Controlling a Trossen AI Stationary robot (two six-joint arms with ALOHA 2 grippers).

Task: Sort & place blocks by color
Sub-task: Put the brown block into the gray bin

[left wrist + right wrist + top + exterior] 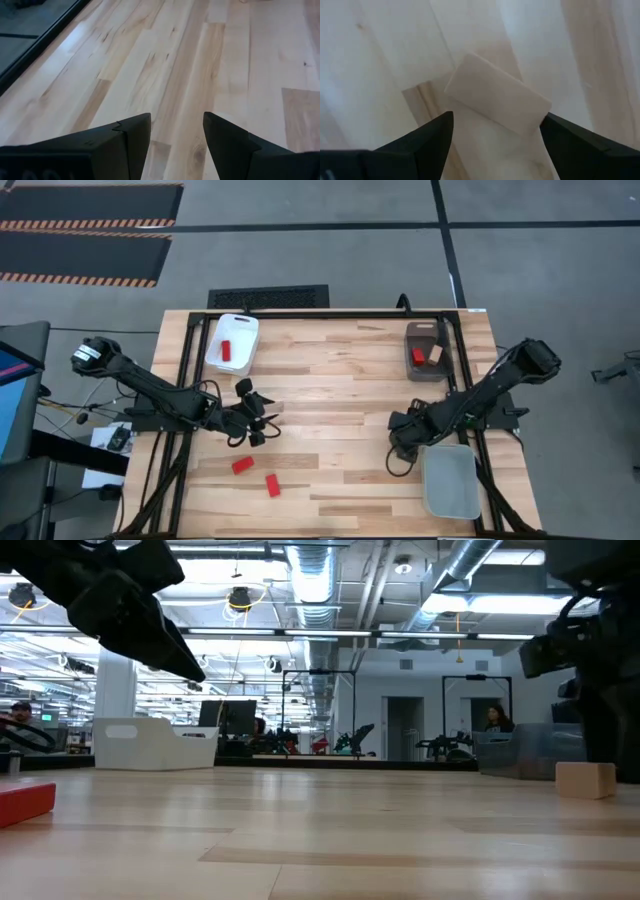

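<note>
Near the table's right side, the right gripper (495, 135) hangs spread over a pale, bare-wood rectangular block (497, 94); the left gripper (176, 135), also spread, hovers over bare table (150, 65).

Left hand (256, 423) raised at table centre-left, fingers apart, right hand (396, 463) lowered at right, fingers spread

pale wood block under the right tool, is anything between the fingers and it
Nothing visible. In the right wrist view the pale wood block lies bare on the table, with the right tool open above it, a finger on each side, and no other block close by.
</note>
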